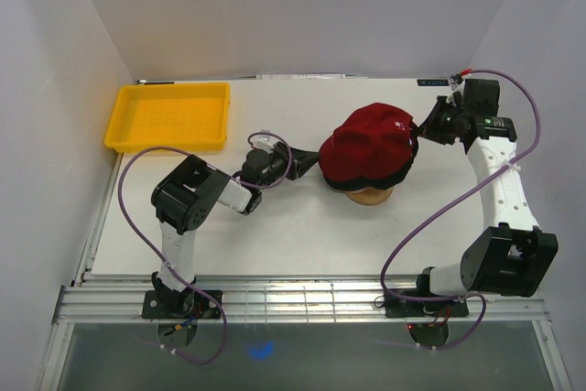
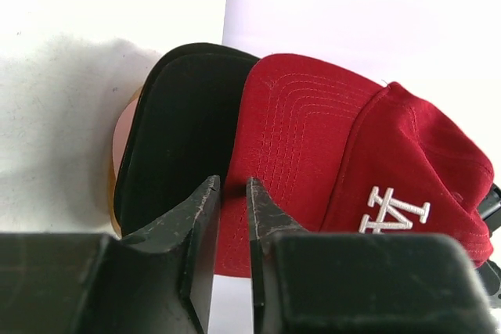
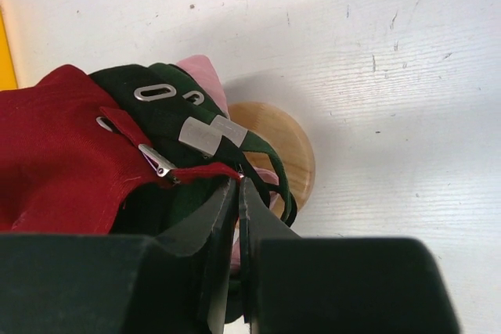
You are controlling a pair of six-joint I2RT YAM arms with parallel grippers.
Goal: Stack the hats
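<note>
The red hat [image 1: 371, 142] lies on top of the pile on the wooden stand [image 1: 371, 196] in the middle of the table. Under it shows a black hat [image 2: 180, 131], its brim beside the red hat's brim [image 2: 297, 138]. A dark green hat [image 3: 168, 115] shows at the back of the pile. My left gripper [image 1: 309, 164] [image 2: 231, 189] is at the brims with its jaws a narrow gap apart and red brim showing in the gap; whether they press it is unclear. My right gripper [image 1: 419, 130] [image 3: 239, 185] is shut on the red hat's [image 3: 55, 162] back strap.
A shallow yellow tray [image 1: 119, 130] sits at the back left of the table. Pink material [image 3: 203, 76] shows under the hats on the stand's round wooden base [image 3: 286, 146]. White walls close in the table on three sides.
</note>
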